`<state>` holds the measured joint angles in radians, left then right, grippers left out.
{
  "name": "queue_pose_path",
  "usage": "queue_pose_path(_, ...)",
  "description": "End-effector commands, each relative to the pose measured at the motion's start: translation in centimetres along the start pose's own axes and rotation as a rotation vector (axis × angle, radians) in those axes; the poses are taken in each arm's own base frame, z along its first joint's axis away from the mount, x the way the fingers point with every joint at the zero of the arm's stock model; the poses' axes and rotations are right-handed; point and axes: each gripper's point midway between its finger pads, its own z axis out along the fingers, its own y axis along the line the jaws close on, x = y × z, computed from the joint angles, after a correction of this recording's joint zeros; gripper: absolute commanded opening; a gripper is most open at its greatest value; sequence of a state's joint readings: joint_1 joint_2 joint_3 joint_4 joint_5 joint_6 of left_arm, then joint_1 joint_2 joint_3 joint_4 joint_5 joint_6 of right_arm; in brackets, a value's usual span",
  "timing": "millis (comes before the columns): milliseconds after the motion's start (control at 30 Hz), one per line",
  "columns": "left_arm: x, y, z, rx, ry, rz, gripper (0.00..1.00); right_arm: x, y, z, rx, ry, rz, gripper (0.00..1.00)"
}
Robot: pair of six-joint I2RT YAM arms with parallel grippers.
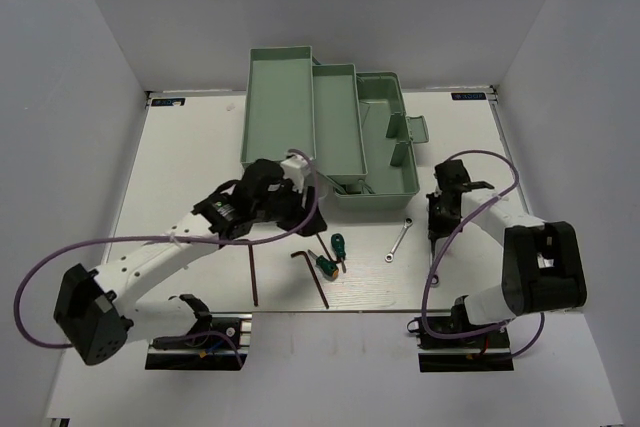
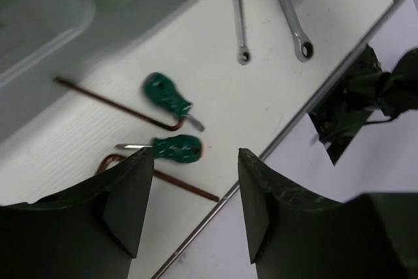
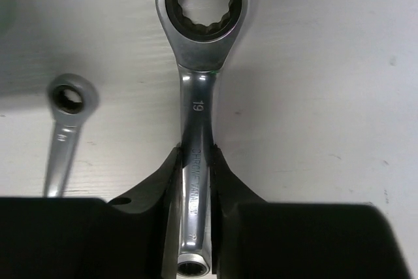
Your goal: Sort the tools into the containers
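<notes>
Right gripper (image 3: 196, 168) clamped on larger wrench (image 3: 196, 106) shank; left gripper (image 2: 194, 156) jaws stand apart

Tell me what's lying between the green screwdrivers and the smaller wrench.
Nothing. The table between the screwdrivers and the smaller wrench is bare. The top view shows this, and the left wrist view agrees.

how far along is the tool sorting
Done: nothing clearly in the trays yet. In hand: right gripper is clamped on the larger wrench, which lies on the table. Remaining: small wrench, both screwdrivers, hex keys; left gripper is open and empty.
</notes>
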<state>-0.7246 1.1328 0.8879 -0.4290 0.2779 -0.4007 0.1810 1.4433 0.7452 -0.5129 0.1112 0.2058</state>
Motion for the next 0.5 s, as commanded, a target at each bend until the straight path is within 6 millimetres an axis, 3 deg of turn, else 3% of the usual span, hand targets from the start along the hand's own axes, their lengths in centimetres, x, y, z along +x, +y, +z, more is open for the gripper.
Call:
queue_pose_path(0,-1.0,-3.7,1.9,0.061,-0.002,0.107,0.64,1.4,-2.4,-0.4,0.063,0.039,0.008,0.0)
queue_pose_path(133,-0.7,-6.0,3.8,0.075,0.025,0.192,0.67,0.1,-2.7,-2.6,0.045,-0.029,-0.01,0.0)
queue_pose_path(333,-0.6,-6.8,6.7,0.045,0.027,0.245,0.7,-2.8,-3.3,-5.5,0.03,-0.126,-0.032,0.0)
queue_pose_path(467,0.6,-8.4,8.5,0.08,0.036,0.288,0.71,-6.7,-3.0,-9.1,-0.012,-0.26,-0.055,0.0)
